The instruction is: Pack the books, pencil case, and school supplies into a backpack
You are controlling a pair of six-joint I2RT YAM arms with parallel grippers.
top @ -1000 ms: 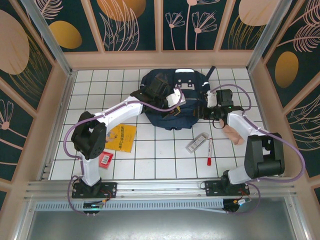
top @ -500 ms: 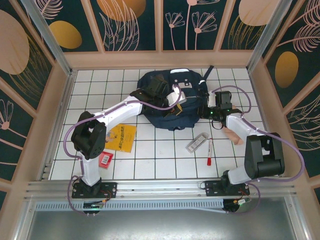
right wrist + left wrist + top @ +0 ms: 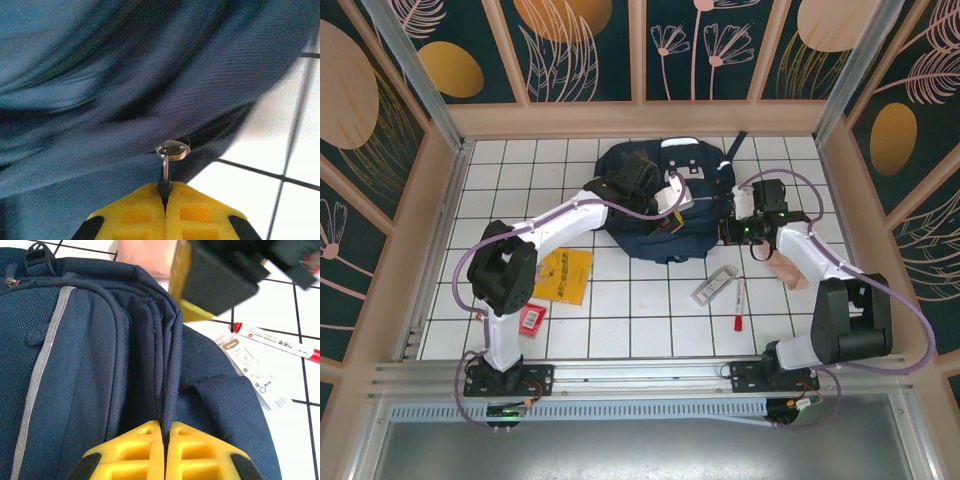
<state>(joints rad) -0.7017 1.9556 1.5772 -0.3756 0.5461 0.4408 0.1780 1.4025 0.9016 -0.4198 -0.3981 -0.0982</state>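
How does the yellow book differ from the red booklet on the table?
The yellow book is clearly larger than the red booklet. The yellow book carries black print; the red booklet carries a white label. The yellow book lies farther from the arm bases, the red booklet nearer them. Both lie flat on the tiled table, outside the backpack.
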